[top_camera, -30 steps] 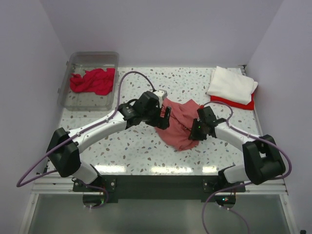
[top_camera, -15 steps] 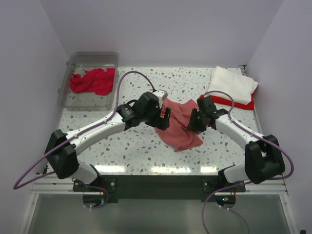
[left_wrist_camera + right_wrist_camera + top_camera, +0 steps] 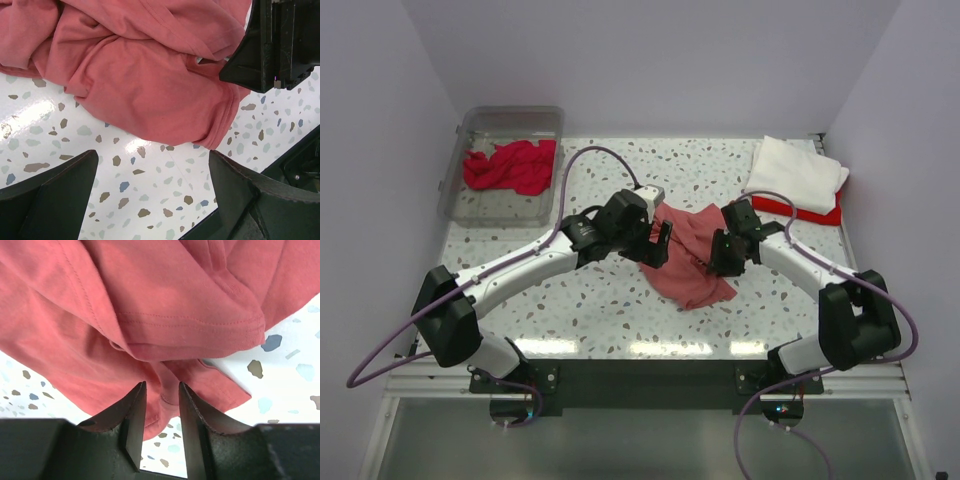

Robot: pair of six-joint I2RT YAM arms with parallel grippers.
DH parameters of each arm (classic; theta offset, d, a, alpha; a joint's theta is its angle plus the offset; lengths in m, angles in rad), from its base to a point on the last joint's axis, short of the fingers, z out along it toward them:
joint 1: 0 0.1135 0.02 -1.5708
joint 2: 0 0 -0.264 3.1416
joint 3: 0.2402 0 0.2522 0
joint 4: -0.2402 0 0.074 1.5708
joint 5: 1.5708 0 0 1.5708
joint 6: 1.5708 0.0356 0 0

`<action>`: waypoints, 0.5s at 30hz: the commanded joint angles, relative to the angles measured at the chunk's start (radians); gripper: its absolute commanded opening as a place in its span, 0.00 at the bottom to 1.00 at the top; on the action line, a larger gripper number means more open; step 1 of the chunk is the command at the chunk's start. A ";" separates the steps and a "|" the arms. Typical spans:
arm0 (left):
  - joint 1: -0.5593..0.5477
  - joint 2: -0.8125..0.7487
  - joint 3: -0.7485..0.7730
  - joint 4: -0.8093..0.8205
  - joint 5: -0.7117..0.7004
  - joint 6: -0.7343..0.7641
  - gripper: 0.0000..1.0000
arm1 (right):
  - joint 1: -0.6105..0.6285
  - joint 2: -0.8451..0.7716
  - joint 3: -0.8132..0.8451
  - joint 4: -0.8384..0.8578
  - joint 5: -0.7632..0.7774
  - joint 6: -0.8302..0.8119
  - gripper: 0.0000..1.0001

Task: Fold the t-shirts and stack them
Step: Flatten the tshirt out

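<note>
The large coral-red t-shirt (image 3: 688, 258) lies crumpled in the middle of the table. My left gripper (image 3: 661, 243) is at its left edge with its jaws wide open and empty (image 3: 152, 156); the shirt's hem (image 3: 150, 90) lies just beyond the fingertips. My right gripper (image 3: 719, 254) is at the shirt's right edge. Its jaws stand close together with a fold of the coral-red shirt (image 3: 170, 382) between them. The white t-shirt (image 3: 798, 172) lies folded on the bright red one (image 3: 807, 212) at the back right. The crimson t-shirt (image 3: 510, 165) is bunched in the bin.
The clear plastic bin (image 3: 503, 121) stands at the back left corner. The folded stack sits close to the right wall. My right gripper's black body shows in the left wrist view (image 3: 280, 45), just past the shirt. Speckled table (image 3: 590, 300) lies in front.
My right gripper has moved up and left onto the shirt's right edge, and the shirt's lower right corner has shifted a little. My left arm has barely moved.
</note>
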State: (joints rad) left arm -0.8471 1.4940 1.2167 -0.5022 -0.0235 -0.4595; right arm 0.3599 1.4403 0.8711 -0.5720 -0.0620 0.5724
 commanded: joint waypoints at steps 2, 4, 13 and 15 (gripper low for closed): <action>-0.004 -0.023 0.000 0.007 -0.013 0.018 0.97 | 0.005 -0.005 -0.029 -0.017 0.008 0.003 0.38; -0.006 -0.018 0.004 0.005 -0.012 0.019 0.97 | 0.005 0.008 -0.034 -0.012 0.005 0.006 0.41; -0.010 -0.031 0.003 0.014 -0.016 0.028 0.98 | 0.007 0.057 0.038 -0.006 -0.051 -0.012 0.00; -0.017 -0.031 0.006 0.028 -0.016 0.033 0.98 | 0.005 0.077 0.095 -0.035 -0.056 -0.022 0.00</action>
State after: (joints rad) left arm -0.8501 1.4940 1.2167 -0.5014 -0.0307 -0.4515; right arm 0.3599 1.5021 0.8650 -0.5877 -0.0872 0.5640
